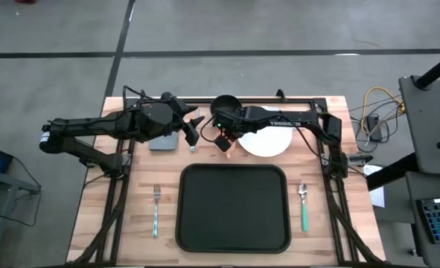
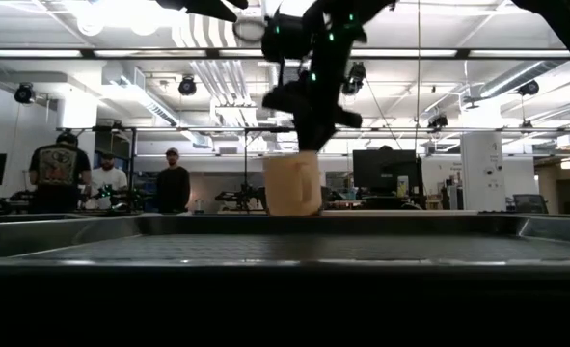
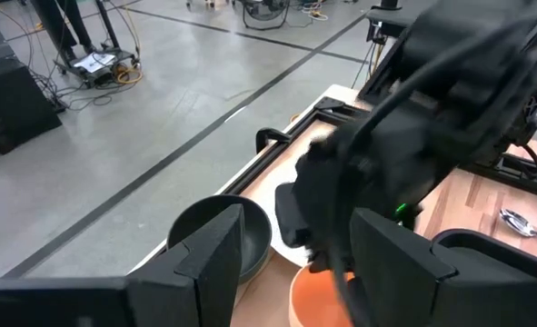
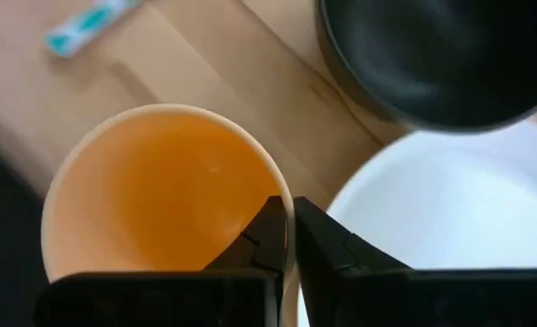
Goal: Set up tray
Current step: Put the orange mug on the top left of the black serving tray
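Note:
The black tray (image 1: pixel 233 207) lies near the table's near edge, with nothing on it. An orange cup (image 4: pixel 159 191) hangs upright between the tray and a black bowl (image 1: pixel 225 106), beside a white plate (image 1: pixel 268 140). My right gripper (image 4: pixel 289 238) is above the cup, shut on its rim. My left gripper (image 1: pixel 192 128) hovers open just left of the cup, above a grey napkin (image 1: pixel 164 141). In the left wrist view its fingers (image 3: pixel 204 259) frame the right arm and the cup (image 3: pixel 313 295). A fork (image 1: pixel 155 211) lies left of the tray and a spoon (image 1: pixel 304 207) right of it. My right gripper pinches the cup's rim (image 4: pixel 282 195) on the side toward the white plate, one finger inside the cup and one outside. The fingers come from above, pointing down. The cup (image 2: pixel 292 183) hangs upright below them, lifted off the table.
The bowl (image 4: pixel 441 54) and plate (image 4: pixel 450 209) sit close to the cup on its far and right sides. The table's black frame rails run along the far edge and both sides. People stand in the room beyond the table (image 2: pixel 101 178).

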